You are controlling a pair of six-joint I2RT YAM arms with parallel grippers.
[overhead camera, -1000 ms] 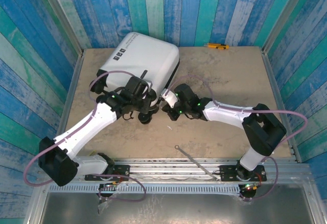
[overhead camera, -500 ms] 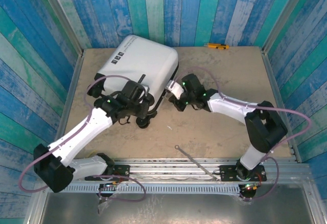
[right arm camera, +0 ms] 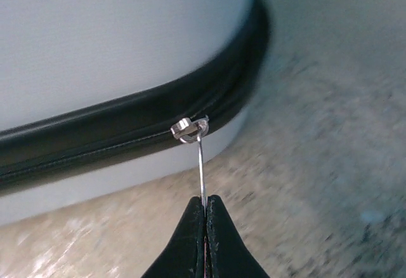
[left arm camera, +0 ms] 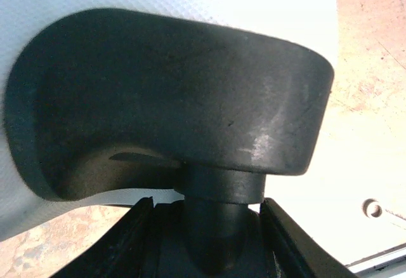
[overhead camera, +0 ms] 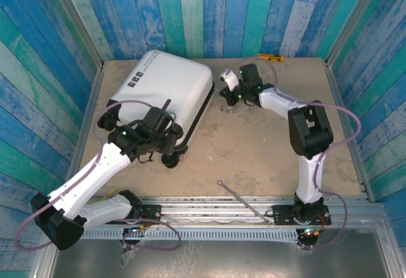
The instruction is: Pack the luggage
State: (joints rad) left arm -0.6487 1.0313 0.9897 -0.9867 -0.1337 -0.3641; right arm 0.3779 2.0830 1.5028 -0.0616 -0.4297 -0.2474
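While the luggage [overhead camera: 166, 84] lies closed and flat on the far-left part of the bench [overhead camera: 266, 138], the overhead view shows the left fingers [overhead camera: 167, 146] at its near corner, by a black wheel [overhead camera: 170, 159]. The right fingers [overhead camera: 225, 94] are just beside its right edge, toward the far end. A thin metal rod [overhead camera: 236, 195] lies near the front of the bench, well apart from the case, and a small yellow-and-black object [overhead camera: 269, 56] sits at the far edge. From the left wrist, the two fingers stand on either side of the round stem below the wheel's broad black housing [left arm camera: 171, 94] on the white shell, clasping it. From the right wrist, the fingers are pinched tight on the thin zipper pull [right arm camera: 202, 170]. Its slider [right arm camera: 189, 129] sits on the black zipper band [right arm camera: 95, 145] near a rounded corner of the shell.
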